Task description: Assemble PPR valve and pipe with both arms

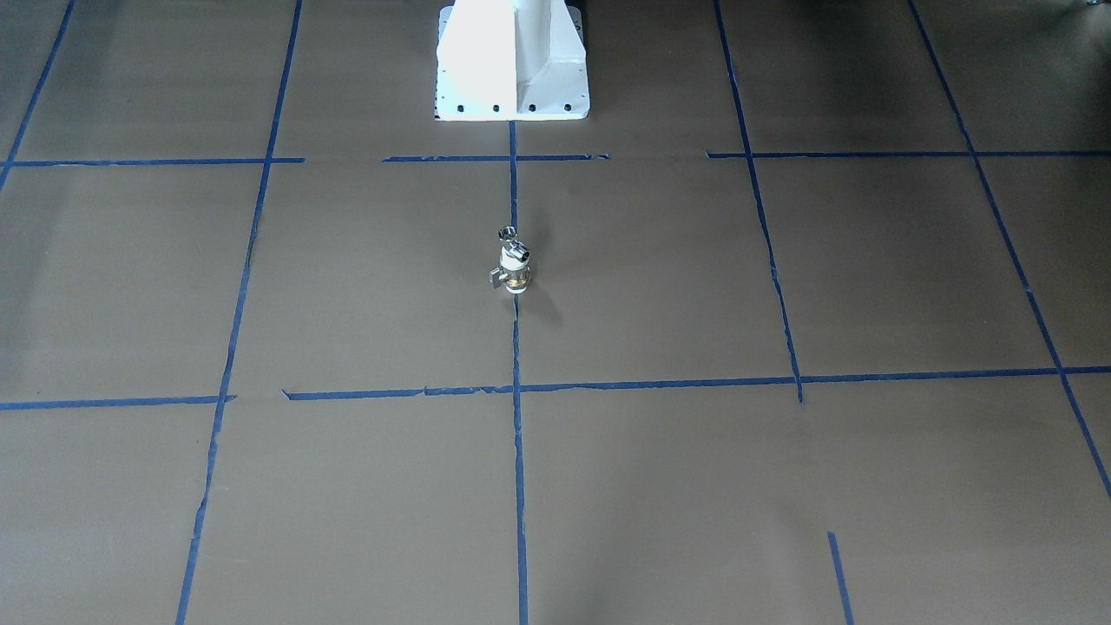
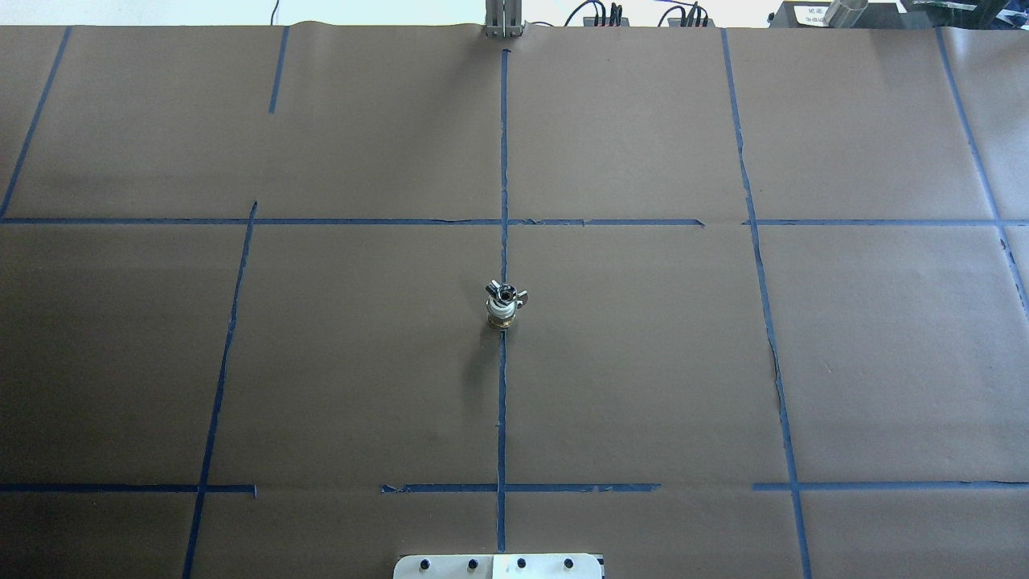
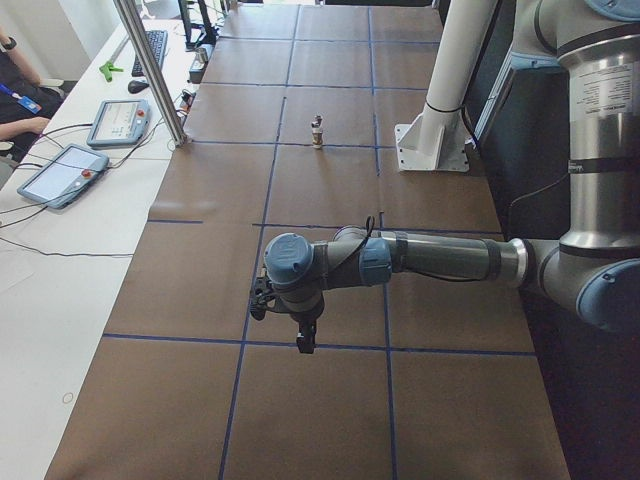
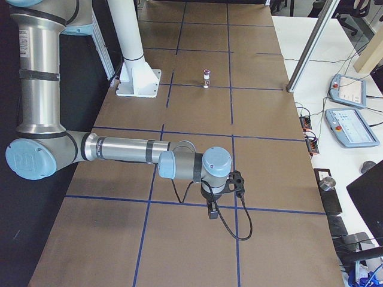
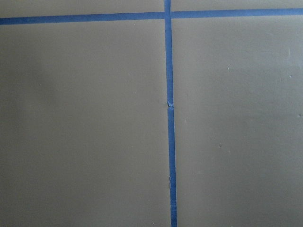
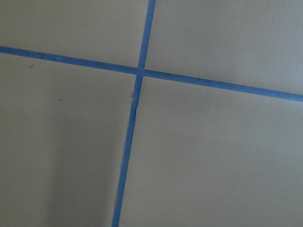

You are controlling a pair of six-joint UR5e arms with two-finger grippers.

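Showed the PPR valve (image 1: 514,267) standing upright at mid-table on the central line of blue tape (image 1: 518,451), with a white body above a brass foot and a small lever projecting sideways near the bottom; showed the pipe (image 1: 507,233), small and chrome, sitting on the valve's upper end and touching it; could not tell from these views whether fully joined. Placed the pair in front of the white pedestal base (image 1: 512,61), apart from it, on the brown paper-covered table (image 1: 781,486) gridded with tape. Found the left arm (image 3: 440,258) stretched low over one end of the table, with the left gripper (image 3: 303,343) pointing down above the paper close to a tape line, well apart from the valve; could not tell whether its fingers stood apart or together. Found the right arm (image 4: 125,149) stretched low over the opposite end, with the right gripper (image 4: 212,213) pointing down near a tape line, well apart from the valve; could not tell its finger state either. Saw only paper and crossing tape in both wrist views. Showed two touchscreen pendants (image 3: 62,172) with cables on the white bench (image 3: 60,300) beside the table.
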